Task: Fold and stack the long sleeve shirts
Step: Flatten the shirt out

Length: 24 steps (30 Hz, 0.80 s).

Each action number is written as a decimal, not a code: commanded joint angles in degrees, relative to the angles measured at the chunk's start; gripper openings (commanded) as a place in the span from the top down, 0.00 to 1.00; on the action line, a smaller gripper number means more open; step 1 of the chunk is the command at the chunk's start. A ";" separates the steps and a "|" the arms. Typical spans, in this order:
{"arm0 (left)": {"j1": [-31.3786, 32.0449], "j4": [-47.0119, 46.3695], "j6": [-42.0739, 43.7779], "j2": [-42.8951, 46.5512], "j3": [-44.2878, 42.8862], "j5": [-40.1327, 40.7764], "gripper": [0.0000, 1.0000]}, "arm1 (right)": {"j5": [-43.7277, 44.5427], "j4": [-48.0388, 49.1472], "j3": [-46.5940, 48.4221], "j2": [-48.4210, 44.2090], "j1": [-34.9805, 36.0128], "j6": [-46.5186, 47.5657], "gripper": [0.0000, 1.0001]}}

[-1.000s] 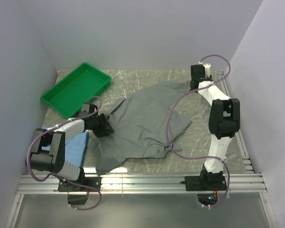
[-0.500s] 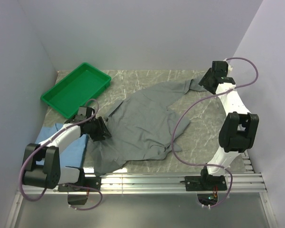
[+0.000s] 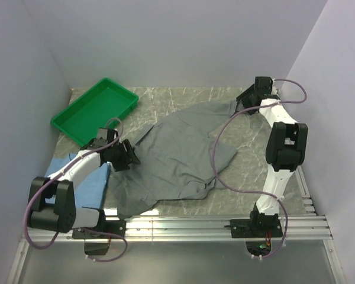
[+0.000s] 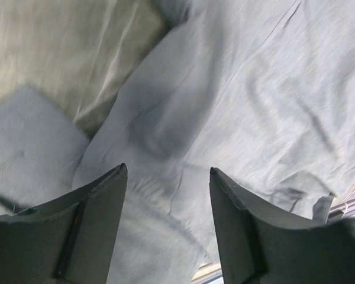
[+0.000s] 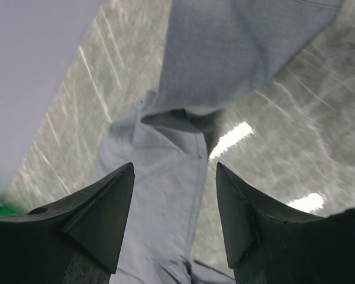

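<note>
One grey shirt (image 3: 177, 154), one blue shirt (image 3: 93, 188), perhaps folded.

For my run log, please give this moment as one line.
grey shirt: spread out; blue shirt: near left; left gripper: open, above grey shirt; right gripper: open, above its sleeve
</note>
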State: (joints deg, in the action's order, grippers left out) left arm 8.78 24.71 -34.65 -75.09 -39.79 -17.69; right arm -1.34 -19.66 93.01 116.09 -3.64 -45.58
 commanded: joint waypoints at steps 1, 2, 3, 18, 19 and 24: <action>0.45 -1.94 1.69 -3.30 -5.90 -0.59 0.35 | -0.41 5.33 3.58 1.50 -0.05 -4.95 0.36; 0.80 -2.21 2.04 -4.09 -6.61 -0.33 0.35 | -0.41 5.51 3.93 2.46 0.03 -5.30 0.37; 1.07 -2.47 2.13 -5.58 -7.22 0.37 0.35 | -0.24 5.77 4.37 2.91 0.04 -5.65 0.37; 2.47 -6.69 4.51 -14.91 -10.13 0.99 0.41 | 1.26 7.61 8.68 9.94 0.21 -9.87 0.62; 2.56 -6.69 4.51 -15.00 -10.13 1.08 0.41 | 1.26 7.71 8.85 10.12 0.21 -9.88 0.66; 2.48 -6.34 4.33 -15.52 -10.13 1.52 0.41 | 3.36 7.45 10.43 11.43 0.30 -9.44 0.84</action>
State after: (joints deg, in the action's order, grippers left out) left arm 10.98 19.57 -31.07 -90.19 -48.45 -16.60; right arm -0.82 -13.32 100.03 126.96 -3.62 -54.70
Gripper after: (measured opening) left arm 0.590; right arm 0.184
